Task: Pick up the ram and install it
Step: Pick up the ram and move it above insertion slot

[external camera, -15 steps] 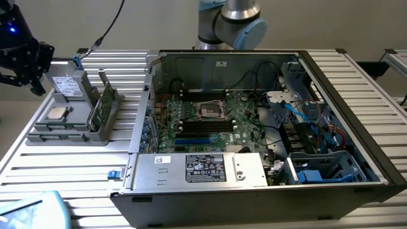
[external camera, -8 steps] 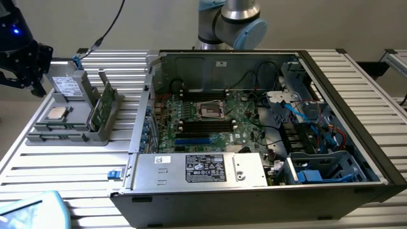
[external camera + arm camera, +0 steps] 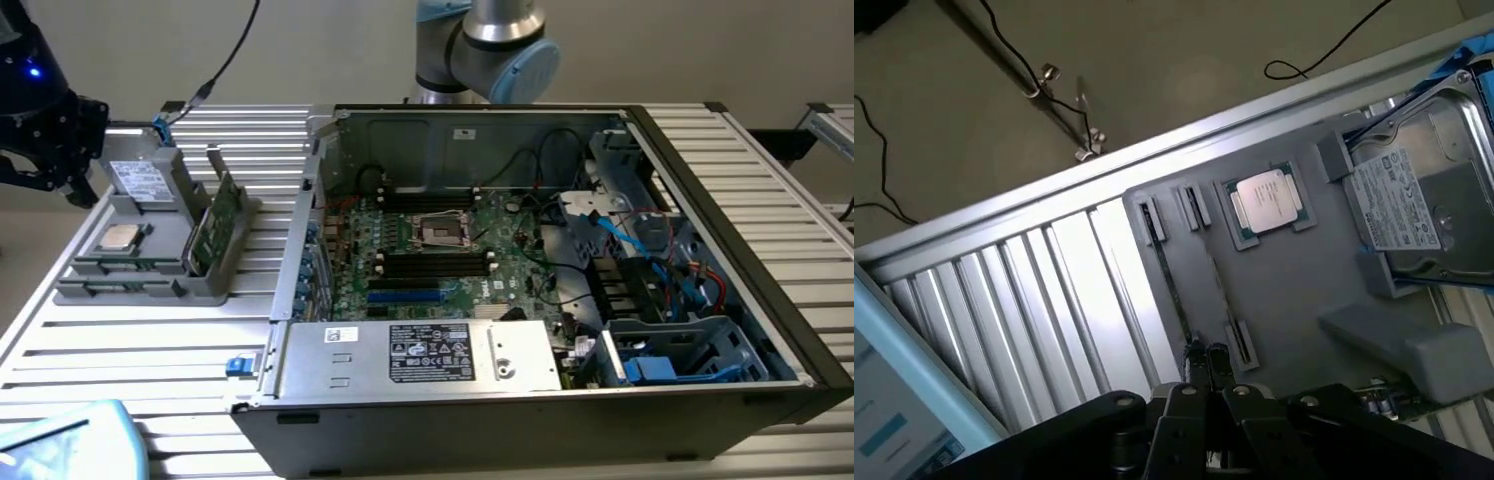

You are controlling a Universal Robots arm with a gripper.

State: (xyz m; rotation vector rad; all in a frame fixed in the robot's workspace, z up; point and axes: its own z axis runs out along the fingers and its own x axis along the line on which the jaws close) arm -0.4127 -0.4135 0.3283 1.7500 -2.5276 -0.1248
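While gripper (image 3: 1207,350) hovers near tray (image 3: 1294,290), two rams (image 3: 1171,285), apparently edge-on

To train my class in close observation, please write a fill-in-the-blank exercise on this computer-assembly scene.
1. The gripper hangs above the gray ___.
2. The tray stands at the exterior view's ___ of the case.
3. The case's side is ___, showing the motherboard.
Missing words: tray, left, open.
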